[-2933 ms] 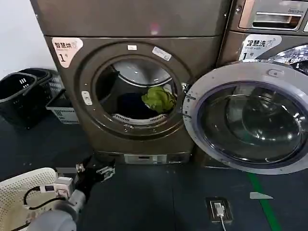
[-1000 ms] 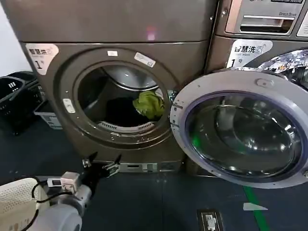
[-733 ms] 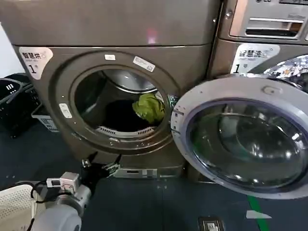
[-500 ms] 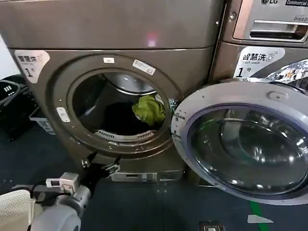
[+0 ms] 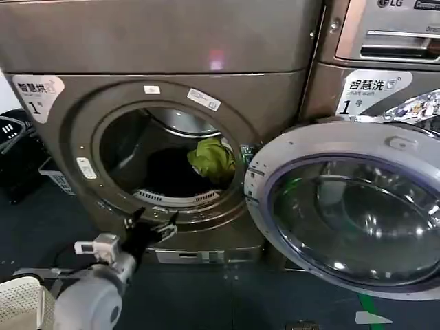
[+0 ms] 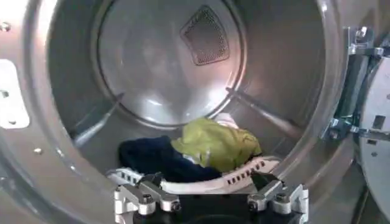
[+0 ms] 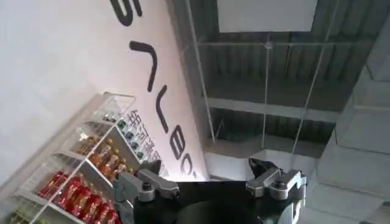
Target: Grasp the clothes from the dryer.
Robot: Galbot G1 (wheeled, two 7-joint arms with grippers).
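At the lower lip of the dryer (image 5: 172, 137) porthole, left gripper (image 5: 152, 221) sits just outside the opening, jaws spread wide, nothing between them. Aimed into the drum, so the wrist camera looks straight down the bore. Looks like pre-reach alignment for going in over the lip.

Clothes are both on the drum floor, toward the front. Yellow-green garment (image 6: 216, 143) is bunched on the hinge side, partly lying over the navy garment (image 6: 159, 159), which spreads flat beside and under it. Green one sits higher and is the easier first pinch, my read.

Glass door (image 5: 350, 210) is swung fully out to the robot's right, clear of the approach path, hinge (image 6: 353, 91) at the porthole edge.

Right gripper (image 7: 210, 182) is parked away from the work, pointing up at a ceiling and a shelf rack (image 7: 79, 176), jaws apart, empty.

Risk: fingers clipping the perforated lint grille (image 6: 244, 173) at the drum mouth on entry.
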